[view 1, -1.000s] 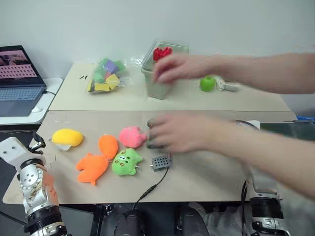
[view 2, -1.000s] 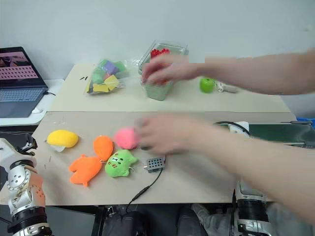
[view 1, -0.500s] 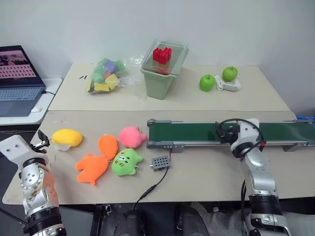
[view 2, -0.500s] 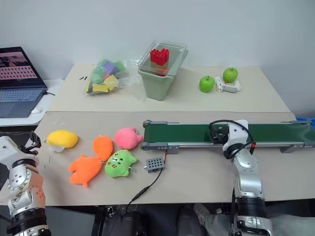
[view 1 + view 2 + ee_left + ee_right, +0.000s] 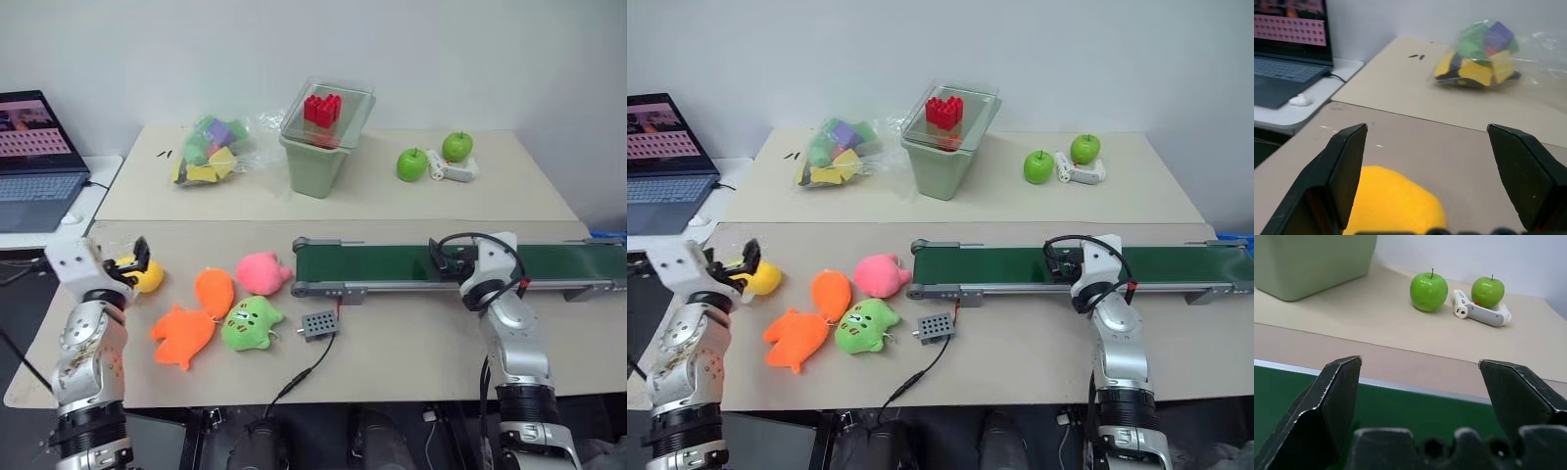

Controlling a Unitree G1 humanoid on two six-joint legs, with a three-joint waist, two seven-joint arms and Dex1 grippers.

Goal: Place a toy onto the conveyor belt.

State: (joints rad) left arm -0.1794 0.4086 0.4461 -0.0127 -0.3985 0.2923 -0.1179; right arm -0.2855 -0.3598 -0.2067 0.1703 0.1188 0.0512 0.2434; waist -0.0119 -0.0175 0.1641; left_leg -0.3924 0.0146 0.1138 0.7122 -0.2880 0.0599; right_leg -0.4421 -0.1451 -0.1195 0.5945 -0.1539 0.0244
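From the head views, the left tool hangs released right over the yellow plush toy at the counter's left end, so it should drop straight down and close across the toy's narrow width; the conveyor belt lies well off to that tool's right, its long axis running left-right across the counter. In the left wrist view the spread fingers straddle the toy's near end. In the right wrist view the right tool hovers released just above the belt.

belt dark green | toy yellow | apples green
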